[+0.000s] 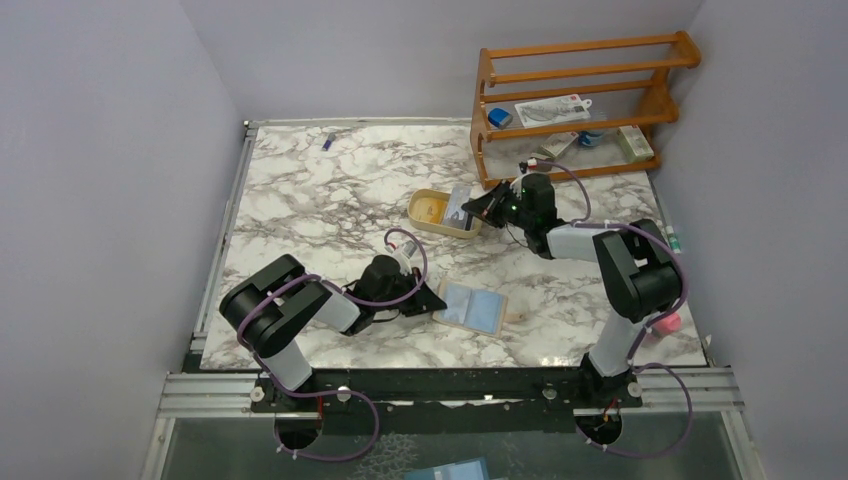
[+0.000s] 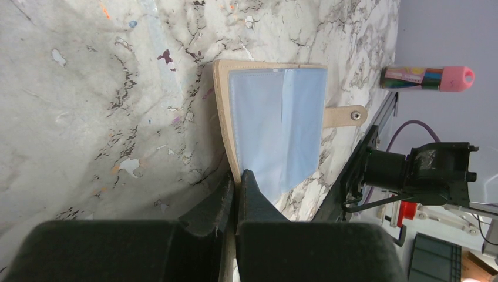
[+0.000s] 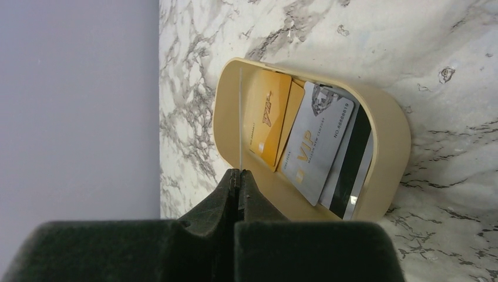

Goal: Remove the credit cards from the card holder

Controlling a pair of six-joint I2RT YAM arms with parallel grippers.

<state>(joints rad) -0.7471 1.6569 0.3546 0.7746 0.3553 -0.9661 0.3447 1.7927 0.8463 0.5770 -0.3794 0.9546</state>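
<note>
In the top view, the card holder (image 1: 472,306) lies open on the marble table (image 1: 320,200), pale blue inside facing up, at about 5 o'clock from the oval tan tray (image 1: 440,228). The left gripper (image 1: 430,300) meets the holder from its 9 o'clock side. The right gripper (image 1: 472,210) is at the tray's 3 o'clock end with a greyish card (image 1: 459,205) at its tips. A wooden rack (image 1: 585,47) stands at 1 o'clock on the table.

From the left wrist, we see the left gripper (image 2: 236,179) clenched on the beige edge of the card holder (image 2: 276,123), which runs up from between the fingertips towards 12 o'clock. The blue pockets look flat, and we cannot tell whether any card is inside. The snap tab (image 2: 346,116) sticks out at 3 o'clock.

From the right wrist, we see the right gripper (image 3: 239,174) pinching the card (image 3: 241,117), which shows edge-on as a fine line rising to 12 o'clock over the tray's (image 3: 393,129) left end. Inside the tray lie the other credit cards (image 3: 267,117). Yellow-orange ones are towards 10 o'clock, a silver card (image 3: 317,147) overlaps them, and one with a black stripe (image 3: 352,170) sits at 4 o'clock.
</note>
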